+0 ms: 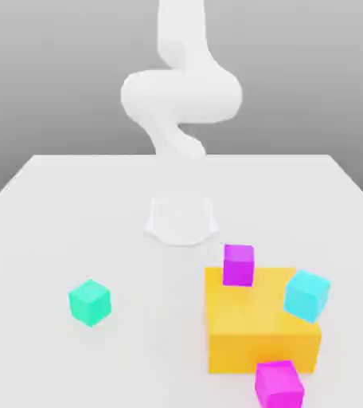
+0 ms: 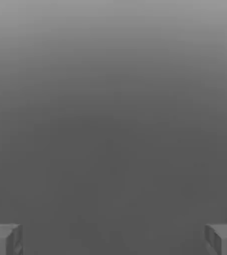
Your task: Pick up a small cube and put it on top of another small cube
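Crowding orange block (image 1: 252, 323): magenta cube (image 1: 238, 264), cyan cube (image 1: 306, 296).

The lower magenta cube (image 1: 279, 385) is cut off by the frame's edge.

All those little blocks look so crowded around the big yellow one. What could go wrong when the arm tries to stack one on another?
1. The cyan cube sits at an angle on top of the orange block, so the open gripper might grasp it crookedly.
2. Two magenta cubes, one at the block's far edge and one at its near corner, crowd it; reaching there may knock neighbours.
3. The green cube sits apart, so it looks the safer pick.
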Controlling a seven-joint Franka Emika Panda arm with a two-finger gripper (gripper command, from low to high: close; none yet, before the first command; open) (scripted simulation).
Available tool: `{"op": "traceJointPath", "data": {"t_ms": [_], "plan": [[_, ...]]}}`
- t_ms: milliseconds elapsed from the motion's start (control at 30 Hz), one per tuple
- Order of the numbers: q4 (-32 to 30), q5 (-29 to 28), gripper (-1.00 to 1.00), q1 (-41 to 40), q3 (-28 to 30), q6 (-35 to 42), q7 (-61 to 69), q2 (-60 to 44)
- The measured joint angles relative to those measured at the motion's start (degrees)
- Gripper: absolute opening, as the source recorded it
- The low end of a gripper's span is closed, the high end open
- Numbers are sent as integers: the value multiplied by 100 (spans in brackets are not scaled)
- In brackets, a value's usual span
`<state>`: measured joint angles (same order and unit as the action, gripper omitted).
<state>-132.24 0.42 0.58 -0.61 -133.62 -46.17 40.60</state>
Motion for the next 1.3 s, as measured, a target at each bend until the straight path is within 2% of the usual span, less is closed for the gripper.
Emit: {"op": "traceJointPath", "data": {"t_ms": [500, 867, 1033, 1067, 1300], "plan": [[-279, 4, 0, 304, -522, -1116, -381, -3147], [-479, -443, 0, 729, -667, -1918, -975, -5448], [-348, -686, 0, 933, -484, -2622, -1189, -6488], [-317, -721, -100, 965, -445, -2750, -1217, -6650], [-314, -734, -100, 965, -444, -2766, -1228, -6669]]}}
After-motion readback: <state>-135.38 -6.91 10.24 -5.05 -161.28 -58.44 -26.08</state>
